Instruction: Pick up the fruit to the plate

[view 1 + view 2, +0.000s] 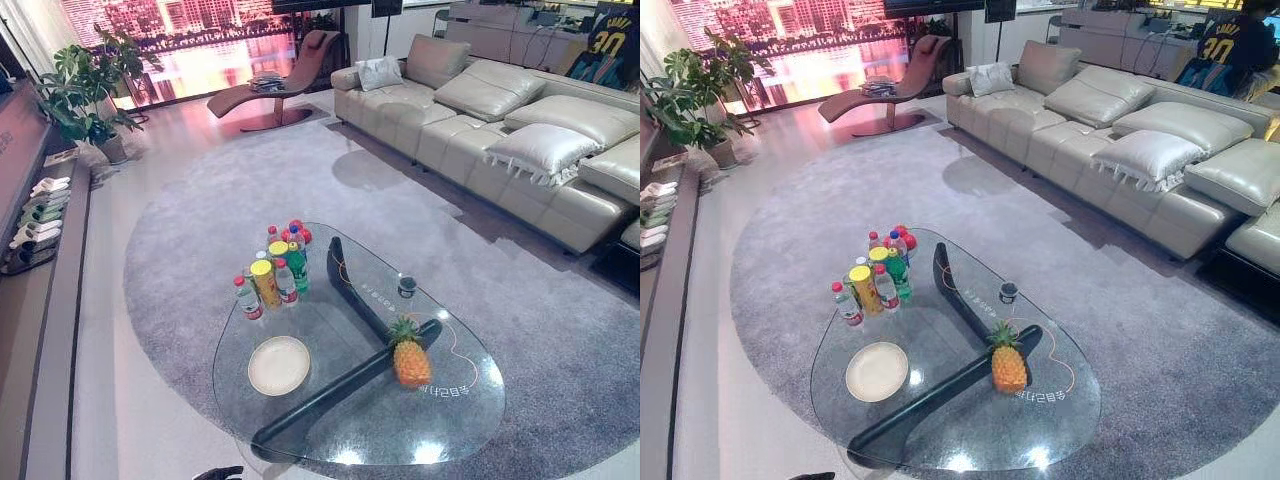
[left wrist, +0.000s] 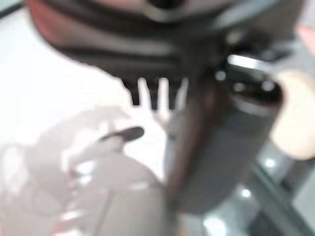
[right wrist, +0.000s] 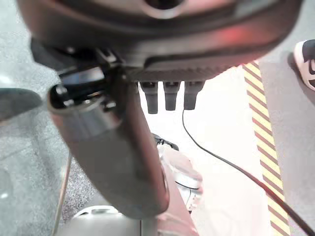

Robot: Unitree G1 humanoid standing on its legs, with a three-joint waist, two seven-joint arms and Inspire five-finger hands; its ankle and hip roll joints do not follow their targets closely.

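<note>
A pineapple (image 1: 411,362) stands upright on the right part of the glass coffee table (image 1: 330,425), beside the table's dark crossed base. An empty cream plate (image 1: 279,365) lies on the glass to the pineapple's left, well apart from it. My left hand (image 2: 206,147) hangs low in the left wrist view, fingers (image 2: 160,93) straight and holding nothing. My right hand (image 3: 113,147) hangs the same way above the floor, with its fingers (image 3: 170,96) straight and empty. Both hands are on the near side of the table, away from the fruit.
A cluster of several bottles and a yellow can (image 1: 272,270) stands behind the plate. A small dark cup (image 1: 406,286) sits at the far right of the glass. A grey sofa (image 1: 520,140) runs along the right, beyond a round grey rug (image 1: 200,230). A person's shoe (image 3: 307,59) is nearby.
</note>
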